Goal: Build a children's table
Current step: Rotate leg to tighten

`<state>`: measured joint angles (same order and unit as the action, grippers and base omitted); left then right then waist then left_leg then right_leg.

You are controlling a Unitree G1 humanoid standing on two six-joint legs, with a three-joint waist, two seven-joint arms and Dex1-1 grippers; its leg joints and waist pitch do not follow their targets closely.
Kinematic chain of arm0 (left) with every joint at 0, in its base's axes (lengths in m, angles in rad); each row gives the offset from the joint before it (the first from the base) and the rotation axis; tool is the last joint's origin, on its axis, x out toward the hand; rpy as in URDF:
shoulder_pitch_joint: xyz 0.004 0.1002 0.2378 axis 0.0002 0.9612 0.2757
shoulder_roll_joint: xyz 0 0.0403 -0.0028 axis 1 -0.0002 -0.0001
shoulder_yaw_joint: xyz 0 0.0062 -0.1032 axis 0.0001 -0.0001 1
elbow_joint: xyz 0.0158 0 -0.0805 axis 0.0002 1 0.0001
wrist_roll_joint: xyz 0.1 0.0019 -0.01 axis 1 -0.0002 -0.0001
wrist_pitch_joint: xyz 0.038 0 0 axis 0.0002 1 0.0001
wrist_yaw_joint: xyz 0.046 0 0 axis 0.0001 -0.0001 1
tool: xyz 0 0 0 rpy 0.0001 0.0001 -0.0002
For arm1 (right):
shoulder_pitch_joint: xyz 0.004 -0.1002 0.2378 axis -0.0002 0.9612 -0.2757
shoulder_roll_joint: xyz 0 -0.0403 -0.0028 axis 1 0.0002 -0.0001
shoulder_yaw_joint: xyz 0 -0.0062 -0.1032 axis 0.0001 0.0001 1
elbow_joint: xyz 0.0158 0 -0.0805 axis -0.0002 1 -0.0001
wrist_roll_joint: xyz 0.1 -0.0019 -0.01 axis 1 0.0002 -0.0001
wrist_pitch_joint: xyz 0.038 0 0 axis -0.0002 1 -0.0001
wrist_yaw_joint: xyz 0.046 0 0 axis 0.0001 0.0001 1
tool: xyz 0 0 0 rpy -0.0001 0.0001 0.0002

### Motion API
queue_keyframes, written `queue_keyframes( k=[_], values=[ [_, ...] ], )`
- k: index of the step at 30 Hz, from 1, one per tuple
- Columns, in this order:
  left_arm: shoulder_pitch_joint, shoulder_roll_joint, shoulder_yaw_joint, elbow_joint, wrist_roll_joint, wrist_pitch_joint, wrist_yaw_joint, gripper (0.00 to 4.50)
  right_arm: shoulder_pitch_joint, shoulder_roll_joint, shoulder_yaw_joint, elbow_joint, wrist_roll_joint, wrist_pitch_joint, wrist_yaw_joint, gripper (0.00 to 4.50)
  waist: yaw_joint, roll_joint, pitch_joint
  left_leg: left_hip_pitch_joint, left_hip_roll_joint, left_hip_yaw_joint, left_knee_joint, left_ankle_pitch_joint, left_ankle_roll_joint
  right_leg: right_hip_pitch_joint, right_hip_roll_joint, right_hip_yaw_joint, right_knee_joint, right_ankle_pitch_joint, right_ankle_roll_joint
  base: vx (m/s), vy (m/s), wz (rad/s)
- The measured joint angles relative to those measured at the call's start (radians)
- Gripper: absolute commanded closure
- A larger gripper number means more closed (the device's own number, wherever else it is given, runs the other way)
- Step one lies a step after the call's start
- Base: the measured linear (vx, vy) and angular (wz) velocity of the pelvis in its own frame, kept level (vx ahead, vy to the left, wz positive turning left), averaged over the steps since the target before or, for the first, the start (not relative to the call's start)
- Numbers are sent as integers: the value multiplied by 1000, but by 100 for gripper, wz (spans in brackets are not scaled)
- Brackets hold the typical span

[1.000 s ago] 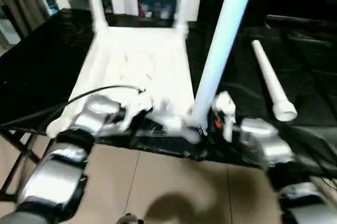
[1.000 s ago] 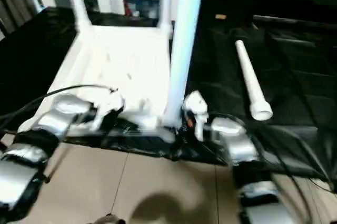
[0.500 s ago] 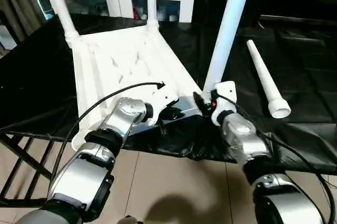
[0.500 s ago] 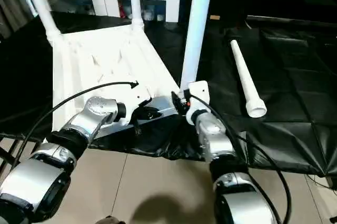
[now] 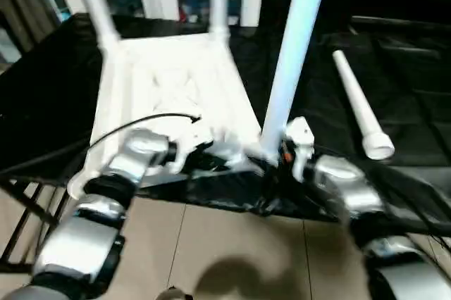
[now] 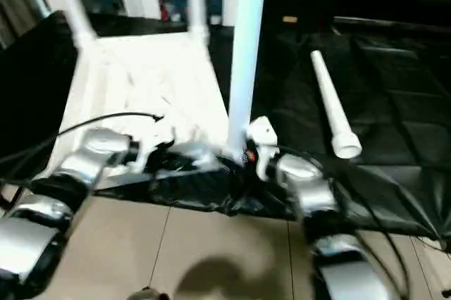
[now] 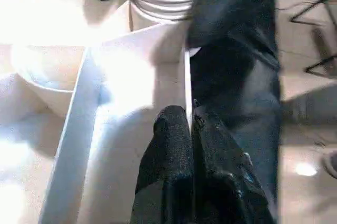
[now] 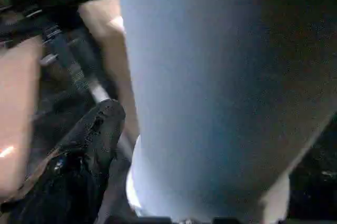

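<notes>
Left fingers (image 7: 179,150) pinched on table (image 5: 176,89) rim at 6 o'clock; right gripper (image 5: 282,155) state unclear, beside upright leg (image 5: 292,53).

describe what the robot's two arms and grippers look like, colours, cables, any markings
Both forearms are rounded, shiny silver segments joined by black bands. A thin black cable arcs over the left arm. The left gripper has two matte black, textured fingers. The right gripper sits by a white wrist housing with a small orange-red mark, black cables trailing behind.
</notes>
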<state>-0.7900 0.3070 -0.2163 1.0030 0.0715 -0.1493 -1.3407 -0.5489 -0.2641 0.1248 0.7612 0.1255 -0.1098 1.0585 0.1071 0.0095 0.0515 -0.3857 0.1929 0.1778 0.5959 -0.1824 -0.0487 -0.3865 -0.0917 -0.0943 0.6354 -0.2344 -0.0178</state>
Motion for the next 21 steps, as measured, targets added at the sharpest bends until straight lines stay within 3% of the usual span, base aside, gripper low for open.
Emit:
queue_keyframes(
  k=[3,11,18,21],
  values=[
    [1,18,-8,1,-2,-7,-58,450,2,-24,24,-20,1,14,96,96,9,-1,0,-1,0,0,2,0,1,0,-1,0,0,0,0,0,0,0],
    [1,40,-17,1,-5,-9,-145,450,4,-37,52,-55,12,55,196,162,11,-1,0,0,0,0,2,0,0,0,-1,0,1,0,0,0,0,0],
    [1,39,-16,1,-7,-10,-146,450,24,-28,47,-87,14,80,188,167,15,-1,0,0,0,0,2,0,0,0,-1,0,1,0,0,0,0,0],
    [1,23,-9,2,-7,16,-87,450,51,-11,18,-101,20,91,107,168,20,-1,0,0,0,0,3,0,0,1,-1,0,2,0,0,0,0,0]
  ],
)
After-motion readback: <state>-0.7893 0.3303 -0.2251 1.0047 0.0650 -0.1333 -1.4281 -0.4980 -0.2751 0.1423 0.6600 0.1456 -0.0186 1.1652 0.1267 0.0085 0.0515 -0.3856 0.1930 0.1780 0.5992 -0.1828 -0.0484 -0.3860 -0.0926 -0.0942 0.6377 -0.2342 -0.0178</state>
